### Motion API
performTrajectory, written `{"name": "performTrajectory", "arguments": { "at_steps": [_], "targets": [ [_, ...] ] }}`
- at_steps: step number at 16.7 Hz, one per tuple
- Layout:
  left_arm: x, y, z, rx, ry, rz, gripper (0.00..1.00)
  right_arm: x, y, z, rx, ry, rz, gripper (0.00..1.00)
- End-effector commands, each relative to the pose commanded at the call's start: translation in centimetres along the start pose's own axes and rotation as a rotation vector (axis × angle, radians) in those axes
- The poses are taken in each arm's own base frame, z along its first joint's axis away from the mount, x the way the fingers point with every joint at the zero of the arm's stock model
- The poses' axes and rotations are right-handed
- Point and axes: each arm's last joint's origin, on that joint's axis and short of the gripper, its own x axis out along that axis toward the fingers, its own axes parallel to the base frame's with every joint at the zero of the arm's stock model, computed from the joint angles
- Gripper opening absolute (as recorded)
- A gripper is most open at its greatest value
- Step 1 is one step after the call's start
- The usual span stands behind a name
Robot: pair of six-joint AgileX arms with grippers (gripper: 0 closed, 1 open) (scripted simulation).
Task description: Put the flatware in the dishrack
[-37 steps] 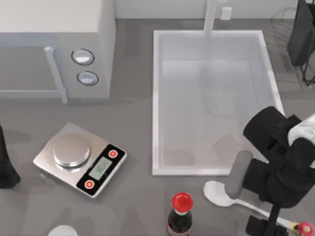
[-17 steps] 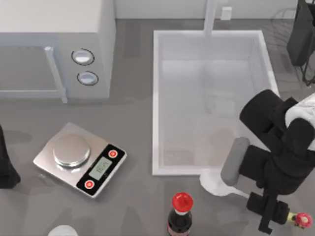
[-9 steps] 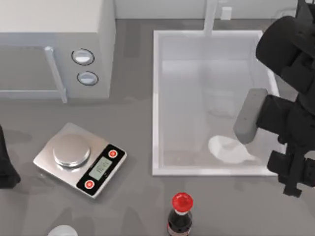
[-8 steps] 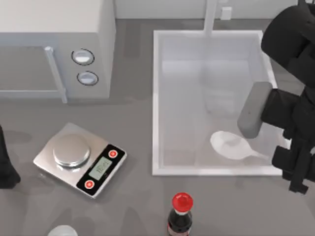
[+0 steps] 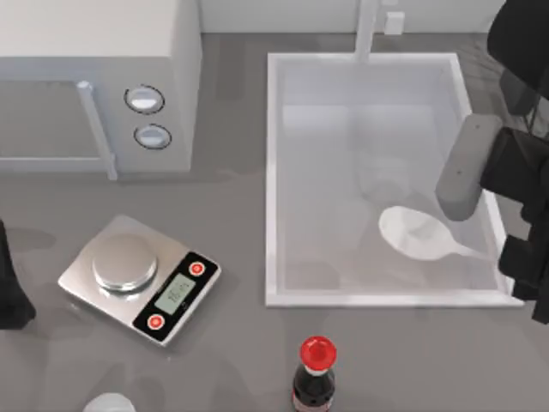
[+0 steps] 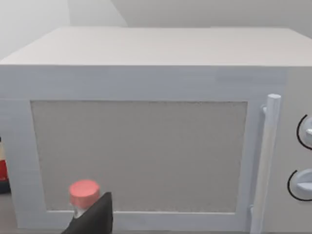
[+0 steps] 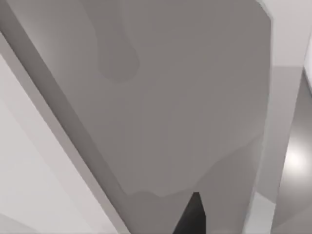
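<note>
The flatware, a white spoon (image 5: 415,233), hangs over the right part of the white sink (image 5: 273,172), with its oval bowl pointing left. Its thin handle runs right into my right gripper (image 5: 516,262), which is shut on it at the top view's right edge. A dark fingertip (image 7: 193,215) of that gripper shows in the right wrist view over the grey basin. My right arm (image 5: 519,51) covers the back right corner, and the dishrack is hidden behind it. My left arm (image 5: 10,287) is parked at the left edge.
A white microwave (image 5: 94,77) fills the back left. A steel kitchen scale (image 5: 141,279) sits at the front left. A red-capped dark bottle (image 5: 316,369) stands in front of the sink. The faucet (image 5: 367,30) rises behind the basin.
My right gripper lifted the spoon from the counter in front of the sink and carried it back and to the right, over the basin. The left arm has not moved.
</note>
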Motion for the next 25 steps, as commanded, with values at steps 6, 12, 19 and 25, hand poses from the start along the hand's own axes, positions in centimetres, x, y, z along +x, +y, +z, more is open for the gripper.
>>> {"name": "performTrajectory", "arguments": {
  "at_steps": [6, 12, 19, 25],
  "targets": [
    [0.0, 0.0, 0.0, 0.000, 0.000, 0.000, 1.00, -1.0, -3.0, -1.7, 0.196, -0.201, -0.038, 0.00],
    [0.0, 0.0, 0.0, 0.000, 0.000, 0.000, 1.00, -3.6, -9.9, -8.4, 0.633, -0.697, -0.234, 0.00],
    [0.0, 0.0, 0.0, 0.000, 0.000, 0.000, 1.00, -9.2, -10.9, -20.0, 0.859, -1.243, -0.707, 0.00],
    [0.0, 0.0, 0.0, 0.000, 0.000, 0.000, 1.00, -11.2, -8.5, -23.0, 0.848, -1.370, -0.875, 0.00]
  ]
}}
